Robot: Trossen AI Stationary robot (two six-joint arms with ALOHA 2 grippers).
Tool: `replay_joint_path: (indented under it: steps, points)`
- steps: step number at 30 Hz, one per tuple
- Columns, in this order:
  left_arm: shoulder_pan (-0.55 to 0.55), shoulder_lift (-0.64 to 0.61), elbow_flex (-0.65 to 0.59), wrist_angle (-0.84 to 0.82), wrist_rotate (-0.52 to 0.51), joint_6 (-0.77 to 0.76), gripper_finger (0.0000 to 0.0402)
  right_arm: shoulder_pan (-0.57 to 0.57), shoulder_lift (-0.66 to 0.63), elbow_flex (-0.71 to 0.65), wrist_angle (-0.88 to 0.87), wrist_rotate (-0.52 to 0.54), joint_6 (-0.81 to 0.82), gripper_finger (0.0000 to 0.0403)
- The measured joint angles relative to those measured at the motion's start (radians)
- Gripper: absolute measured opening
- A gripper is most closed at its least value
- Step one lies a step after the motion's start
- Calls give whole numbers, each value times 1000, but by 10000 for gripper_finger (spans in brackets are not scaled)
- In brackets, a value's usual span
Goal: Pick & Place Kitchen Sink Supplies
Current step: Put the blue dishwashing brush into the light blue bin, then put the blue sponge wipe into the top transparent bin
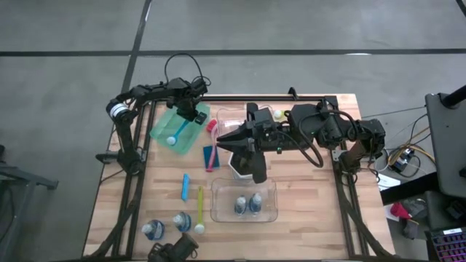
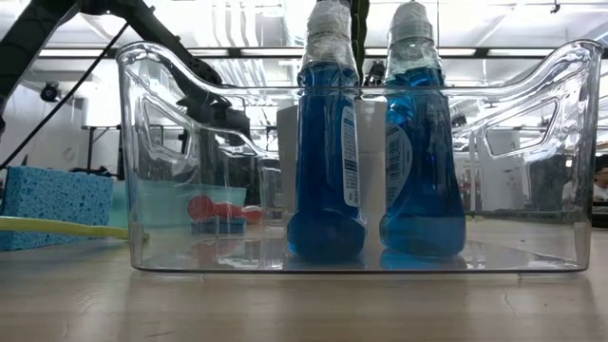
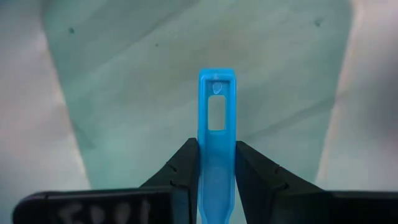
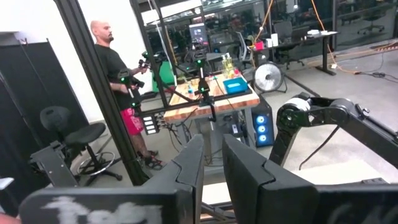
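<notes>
"While the left gripper (image 3: 216,163) hung over the green tray (image 1: 162,125), what did it have?"

"Its fingers were clamped on the handle of a blue brush (image 3: 216,134), whose white head lay at the tray's near end."

"And the right gripper (image 4: 213,163)?"

"It was over the white pot (image 1: 237,169), fingers drawn almost together with only a slit, and nothing between them. That arm lay across the far clear bin (image 1: 226,116) and hid much of the pot."

"What lay around?"

"A pink brush (image 1: 211,142) and one blue sponge (image 1: 207,155) were just beside the tray. A second blue sponge (image 1: 186,185) and a yellow brush (image 1: 200,212) were nearer the front. From table height the near clear bin (image 2: 190,142) blocked most of the view."

"Bottles?"

"Four. Two stood upright, side by side, in the near bin, one (image 2: 328,152) beside the other (image 2: 420,152). Two stood loose at the front-left edge, one (image 1: 151,230) near the other (image 1: 182,220). A small yellow-green item in the far bin I couldn't identify."
</notes>
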Motion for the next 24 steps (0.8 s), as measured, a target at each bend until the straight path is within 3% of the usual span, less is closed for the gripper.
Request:
replay_joint_path:
  steps: [13,24]
  points:
    - [3,-20,-1,-8,24,-25,148,0,0,0,-3,-2,0,61]
    - [4,-160,6,-10,32,11,185,0,-7,0,-15,-2,-18,52]
